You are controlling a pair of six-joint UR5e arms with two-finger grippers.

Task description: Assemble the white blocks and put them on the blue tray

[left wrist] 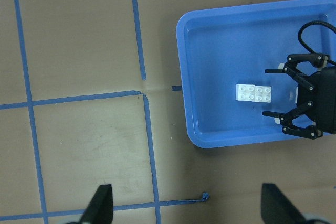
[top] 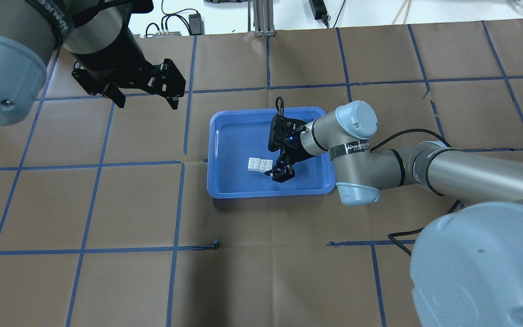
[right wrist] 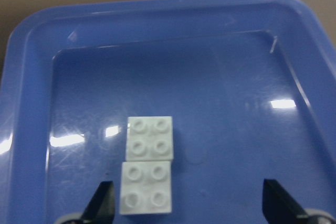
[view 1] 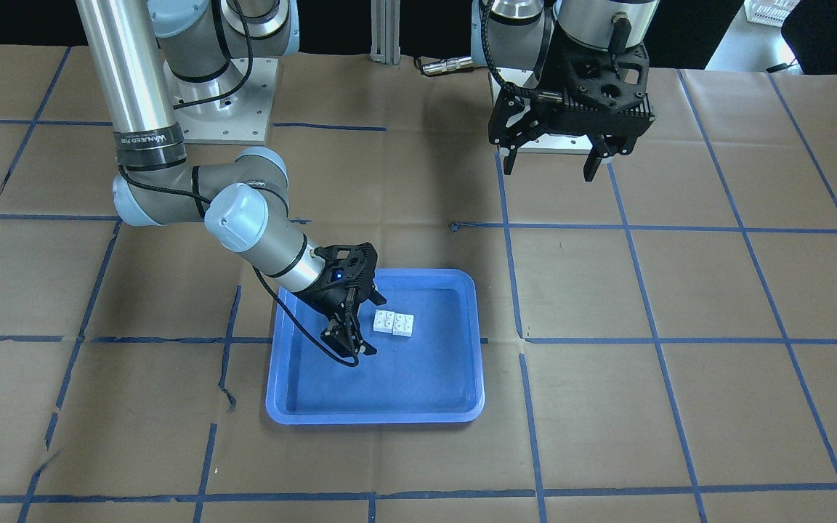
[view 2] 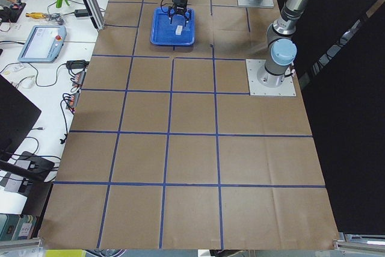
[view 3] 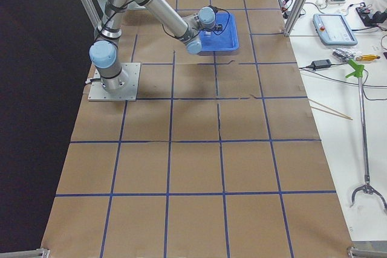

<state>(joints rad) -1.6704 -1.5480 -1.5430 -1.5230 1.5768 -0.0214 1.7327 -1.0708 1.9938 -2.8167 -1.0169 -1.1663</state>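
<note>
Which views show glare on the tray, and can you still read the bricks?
Right wrist view: bright glare patches on the floor of the tray beside the bricks, but the studs are still clear. Overhead view: no glare, bricks washed out, studs faint. Front-facing view: even light, studs readable. Exterior left view: bricks are only a white speck.

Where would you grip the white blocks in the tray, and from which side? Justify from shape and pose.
Take the blocks by their long smooth side walls, across the short width, coming down from above. They lie flat, side by side, studs up, and the tray has a raised rim likely to hamper a low sideways approach.
</note>
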